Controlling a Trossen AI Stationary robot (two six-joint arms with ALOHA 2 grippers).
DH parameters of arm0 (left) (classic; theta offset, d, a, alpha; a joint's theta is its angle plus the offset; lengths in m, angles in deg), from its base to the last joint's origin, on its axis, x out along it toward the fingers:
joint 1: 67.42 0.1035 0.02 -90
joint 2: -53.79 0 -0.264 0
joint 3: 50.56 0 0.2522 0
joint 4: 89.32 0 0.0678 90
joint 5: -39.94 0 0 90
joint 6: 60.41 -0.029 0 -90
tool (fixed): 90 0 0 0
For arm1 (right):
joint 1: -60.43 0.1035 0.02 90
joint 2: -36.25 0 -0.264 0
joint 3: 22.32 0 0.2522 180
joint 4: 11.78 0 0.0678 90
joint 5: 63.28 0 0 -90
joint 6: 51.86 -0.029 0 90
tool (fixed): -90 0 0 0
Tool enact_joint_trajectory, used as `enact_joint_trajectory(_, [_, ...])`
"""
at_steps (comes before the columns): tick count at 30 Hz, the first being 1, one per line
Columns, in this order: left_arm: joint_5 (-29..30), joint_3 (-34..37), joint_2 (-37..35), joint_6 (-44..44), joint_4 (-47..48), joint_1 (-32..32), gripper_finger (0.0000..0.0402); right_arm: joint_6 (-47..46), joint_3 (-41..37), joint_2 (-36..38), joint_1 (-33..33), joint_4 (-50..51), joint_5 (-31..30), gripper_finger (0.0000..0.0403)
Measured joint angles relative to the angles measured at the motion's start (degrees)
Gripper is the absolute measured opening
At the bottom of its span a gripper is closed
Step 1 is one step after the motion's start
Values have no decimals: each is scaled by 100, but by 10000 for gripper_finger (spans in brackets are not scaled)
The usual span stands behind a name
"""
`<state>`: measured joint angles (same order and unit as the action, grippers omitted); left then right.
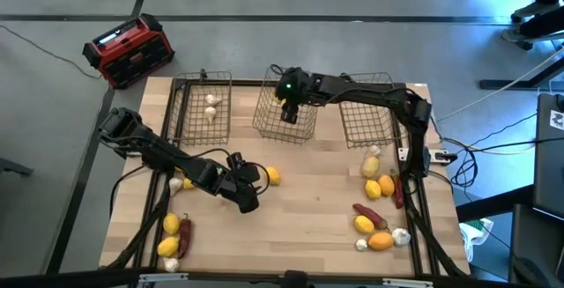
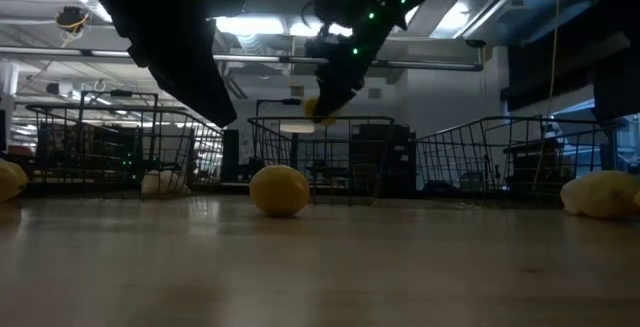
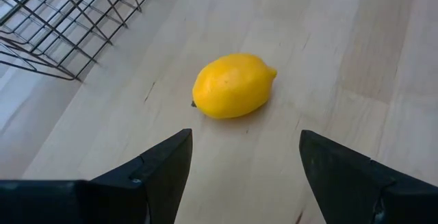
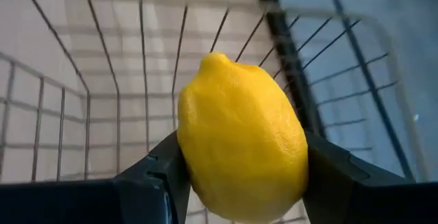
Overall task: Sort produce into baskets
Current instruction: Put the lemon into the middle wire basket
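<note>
We see the right end effector (image 4: 239, 176) clamped on a yellow lemon (image 4: 241, 145), held above the middle basket (image 1: 286, 112) at the far side of the surface (image 1: 308, 209). In the low view that lemon hangs just above the basket's rim, clear of the wire.

The left end effector (image 3: 245, 159) sits low over the surface with its fingers (image 3: 161, 162) apart, and a second lemon (image 3: 234, 85) lies just beyond them, not touched. This lemon rests on bare wood left of centre, with the near edge of the middle basket a little farther off.

The left basket holds two small white bulbs (image 1: 211, 105). The right basket (image 1: 370, 112) stands at the far right corner, and it looks empty.

Loose produce crowds both side edges. On the right, we find yellow pieces (image 1: 379, 187), a dark red piece (image 1: 370, 214), an orange one (image 1: 381, 240) and white bulbs close to the frame rail. On the left near corner lie more yellow pieces (image 1: 169, 225) and a red one (image 1: 185, 232).

The middle of the surface, between the two clusters, is open wood. A red-and-black box (image 1: 128, 50) sits on the floor beyond the far left corner.
</note>
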<state>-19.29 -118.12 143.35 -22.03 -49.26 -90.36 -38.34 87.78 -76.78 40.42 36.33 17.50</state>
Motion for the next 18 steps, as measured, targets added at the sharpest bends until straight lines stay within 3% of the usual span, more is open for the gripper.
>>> enact_joint_trajectory(18, [-1, 0, 0, 58, 4, 9, 266, 28, 0, -1057, 9, 173, 282, 200])
